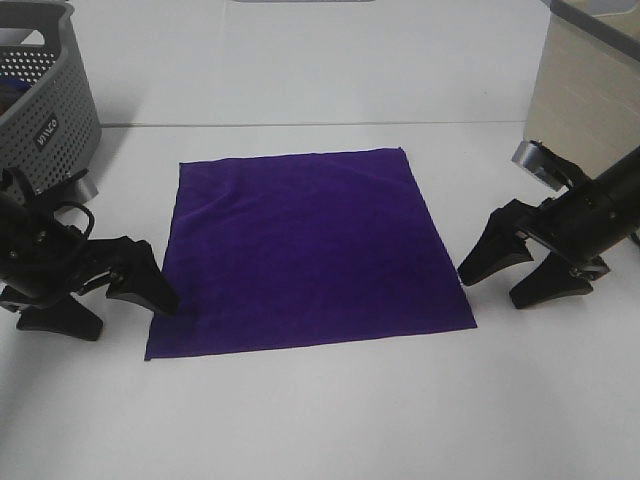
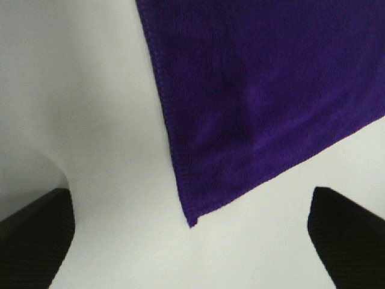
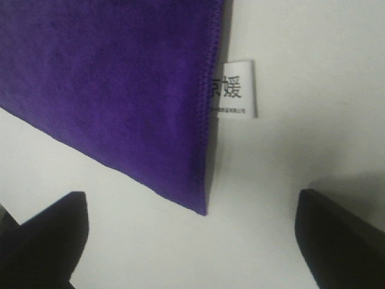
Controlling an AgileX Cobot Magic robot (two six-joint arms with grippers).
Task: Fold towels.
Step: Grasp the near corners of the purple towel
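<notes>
One towel (image 1: 310,250), one basket (image 1: 50,110), left claw (image 1: 127,314), right claw (image 1: 490,288), both gaping

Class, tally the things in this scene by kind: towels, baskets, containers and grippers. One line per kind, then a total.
Purple towel: 1
Grey basket: 1
Beige container: 1
Grippers: 2, the left gripper and the right gripper, both open
Total: 5

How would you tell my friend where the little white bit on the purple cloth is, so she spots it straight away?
Find the purple towel lying flat on the white table. Along its edge facing the right gripper, near the front corner, a small tag sticks out. Unlike the plain purple cloth, it is white with dark printing.
</notes>
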